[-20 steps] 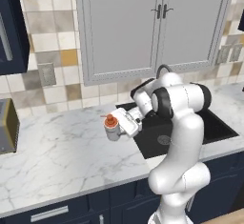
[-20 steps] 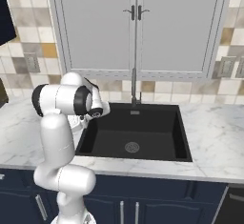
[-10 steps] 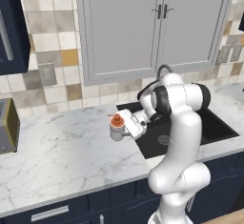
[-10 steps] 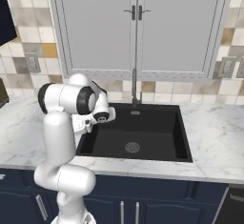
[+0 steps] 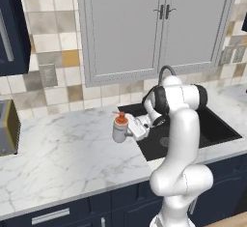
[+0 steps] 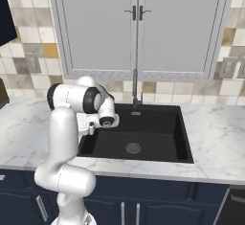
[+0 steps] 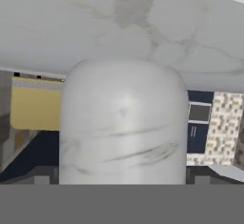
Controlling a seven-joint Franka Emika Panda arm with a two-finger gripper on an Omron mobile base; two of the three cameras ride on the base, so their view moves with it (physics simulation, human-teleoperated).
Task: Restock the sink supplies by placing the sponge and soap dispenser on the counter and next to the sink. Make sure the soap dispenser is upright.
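The counter [image 5: 72, 153] is a white, grey-veined marble slab over dark navy cabinets, running from the left wall to the right past the sink [image 5: 212, 129]. The sink is a black recessed basin with a round drain [image 6: 133, 148] in its floor and a grey faucet [image 6: 135, 83] rising at its far edge, in front of the tiled backsplash and pale grey wall cabinets [image 6: 139, 25]. A silver toaster [image 5: 8, 127] stands at the far left of the counter, well apart from the sink.

The white arm bends over the sink's left edge, with the gripper [image 5: 129, 130] reaching left over the marble just beside the basin. It pinches the soap dispenser [image 5: 119, 128] by its grey-white body, and the bottle stands upright with its orange-red pump top [image 5: 121, 118] uppermost. Whether its base touches the marble I cannot tell. In the hand view the bottle's pale cylindrical body [image 7: 123, 127] sits close to the camera with the counter's marble [image 7: 119, 23] beyond it.
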